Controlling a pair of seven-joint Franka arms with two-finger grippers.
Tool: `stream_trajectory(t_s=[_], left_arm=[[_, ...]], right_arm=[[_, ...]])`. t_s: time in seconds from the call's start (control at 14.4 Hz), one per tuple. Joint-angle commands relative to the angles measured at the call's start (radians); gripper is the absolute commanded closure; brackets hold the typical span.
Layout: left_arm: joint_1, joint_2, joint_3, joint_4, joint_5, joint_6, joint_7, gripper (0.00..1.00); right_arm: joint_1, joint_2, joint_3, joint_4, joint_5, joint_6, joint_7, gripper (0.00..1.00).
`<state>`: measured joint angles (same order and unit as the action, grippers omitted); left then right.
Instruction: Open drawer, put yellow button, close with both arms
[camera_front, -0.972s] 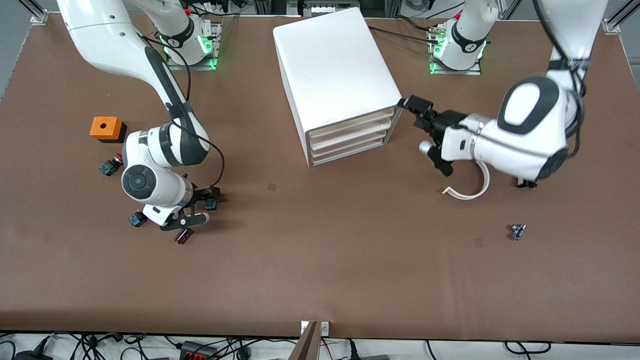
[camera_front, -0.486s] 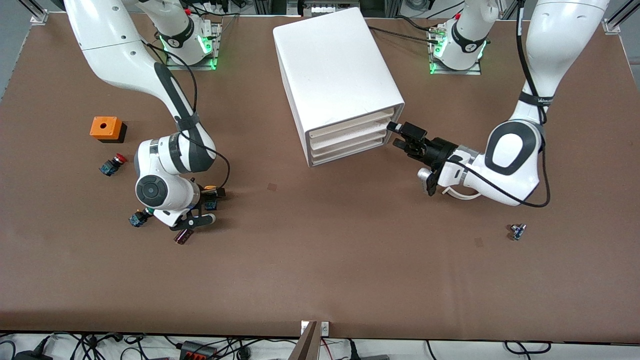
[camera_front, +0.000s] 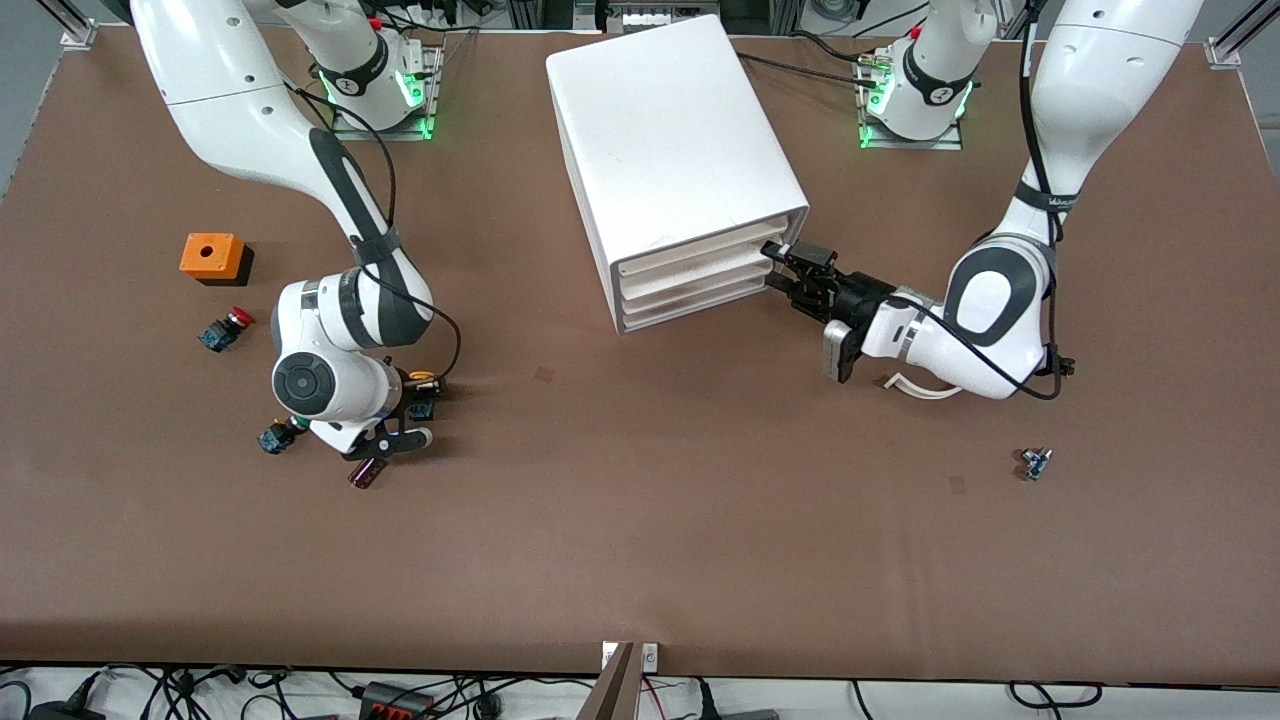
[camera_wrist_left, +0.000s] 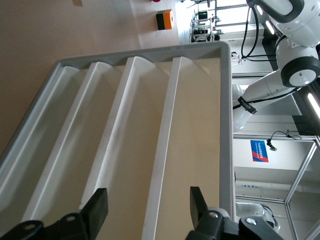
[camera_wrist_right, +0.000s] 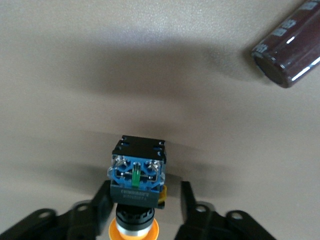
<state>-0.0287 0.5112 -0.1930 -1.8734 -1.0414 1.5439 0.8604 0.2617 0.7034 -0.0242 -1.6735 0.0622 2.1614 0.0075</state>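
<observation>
The white cabinet (camera_front: 670, 120) stands at mid table near the arms' bases. Its uppermost drawer (camera_front: 700, 255) is shut. My left gripper (camera_front: 783, 267) is open at the drawer fronts' corner toward the left arm's end. In the left wrist view its fingers (camera_wrist_left: 97, 207) straddle the ridge between the top drawer (camera_wrist_left: 197, 125) and the middle one. The yellow button (camera_front: 422, 405) lies on the table toward the right arm's end. My right gripper (camera_front: 425, 410) is open with one finger on each side of it. In the right wrist view the button (camera_wrist_right: 136, 185) shows its blue-and-black body and orange-yellow cap.
An orange box (camera_front: 212, 256), a red-capped button (camera_front: 225, 328), a green-capped button (camera_front: 275, 437) and a dark brown cylinder (camera_front: 367, 472) lie around the right arm's hand. A white curved strip (camera_front: 925, 388) and a small blue part (camera_front: 1034, 462) lie near the left arm.
The left arm came down and moved its open gripper from the cabinet's upper corner in to the drawer fronts. The right hand shifted slightly toward the button, then stayed.
</observation>
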Motion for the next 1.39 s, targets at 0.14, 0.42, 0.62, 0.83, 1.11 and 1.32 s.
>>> stream_trajectory(t_s=[0.14,0.42,0.62,0.83,1.11,1.32], left_arm=[[0.004,-0.008,-0.029,-0.059,-0.054,0.016,0.078,0.45],[-0.014,-0.002,-0.031,-0.079,-0.054,0.013,0.092,0.62],[-0.028,-0.003,-0.029,-0.079,-0.054,0.018,0.095,0.65],[-0.031,-0.006,-0.031,-0.087,-0.052,0.016,0.095,0.74],[-0.036,-0.002,-0.029,-0.07,-0.049,0.021,0.082,0.95],[-0.025,0.052,-0.014,0.037,0.004,0.019,0.072,0.95]], right_arm=[[0.002,0.004,0.0,0.029,0.013,-0.003,0.005,0.96],[0.005,-0.03,0.0,0.138,0.013,-0.099,-0.015,1.0],[0.047,-0.068,-0.002,0.286,0.01,-0.25,-0.003,1.0],[0.05,-0.076,0.0,0.417,0.013,-0.392,-0.006,1.0],[0.086,-0.078,0.001,0.512,0.013,-0.427,-0.011,1.0],[0.14,-0.087,0.001,0.52,0.013,-0.414,-0.003,1.0]])
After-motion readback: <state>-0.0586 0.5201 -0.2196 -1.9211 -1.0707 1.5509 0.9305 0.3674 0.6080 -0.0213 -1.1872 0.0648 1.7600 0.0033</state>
